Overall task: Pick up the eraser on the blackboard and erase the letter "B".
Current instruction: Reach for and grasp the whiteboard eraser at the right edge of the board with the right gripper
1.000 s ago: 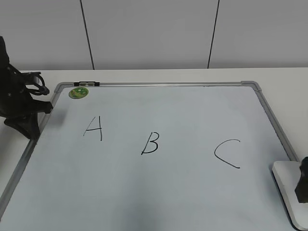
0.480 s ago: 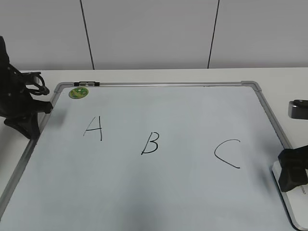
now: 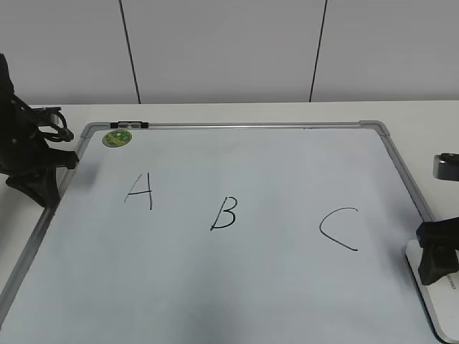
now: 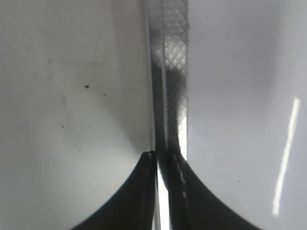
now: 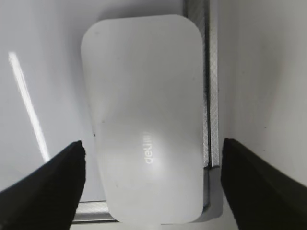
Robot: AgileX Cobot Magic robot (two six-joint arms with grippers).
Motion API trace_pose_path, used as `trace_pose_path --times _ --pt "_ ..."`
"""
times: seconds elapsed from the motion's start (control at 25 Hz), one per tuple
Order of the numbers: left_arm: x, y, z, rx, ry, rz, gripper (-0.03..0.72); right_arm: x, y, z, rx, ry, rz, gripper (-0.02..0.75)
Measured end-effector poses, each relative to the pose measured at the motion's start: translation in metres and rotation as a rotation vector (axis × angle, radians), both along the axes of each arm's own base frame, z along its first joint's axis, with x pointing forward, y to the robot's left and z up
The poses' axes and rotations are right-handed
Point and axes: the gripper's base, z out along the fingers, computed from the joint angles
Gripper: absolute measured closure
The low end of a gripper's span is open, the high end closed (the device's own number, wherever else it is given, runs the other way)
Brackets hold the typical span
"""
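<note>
At the board's lower right corner, the right gripper (image 5: 151, 187) hung above the white rounded-rectangular plastic eraser (image 5: 144, 120), its two dark fingers (image 5: 45, 187) spread wide, one on either side of the block and clear of it; faint grey lettering showed on the eraser's top; the eraser lay on the board surface with its long side along the grey metal frame strip (image 5: 207, 96). In the exterior view the same gripper (image 3: 437, 254) stood over the eraser (image 3: 430, 301) at the right edge of the large white dry-erase blackboard (image 3: 251, 287); the thin black handwritten letter "B" (image 3: 224, 213) sat near the board's middle, well apart from the eraser, between the black "A" (image 3: 139, 191) and the black "C" (image 3: 338, 229); a round green magnet (image 3: 117, 137) lay near the top left corner. The left gripper (image 4: 163, 191) rested by the left frame with its dark fingers (image 4: 139, 191) almost touching, only a thin slit between them, holding nothing.
</note>
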Motion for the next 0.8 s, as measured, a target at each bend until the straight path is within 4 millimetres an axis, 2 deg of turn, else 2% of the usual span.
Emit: trace_pose_path --times 0.52,0.8 --pt "0.000 0.000 0.000 -0.004 0.000 0.003 0.645 0.008 0.002 -0.020 0.011 0.036 0.011 0.096" --pt "0.000 -0.001 0.000 -0.006 -0.001 0.004 0.645 0.009 0.001 -0.022 0.004 0.038 0.017 0.186"
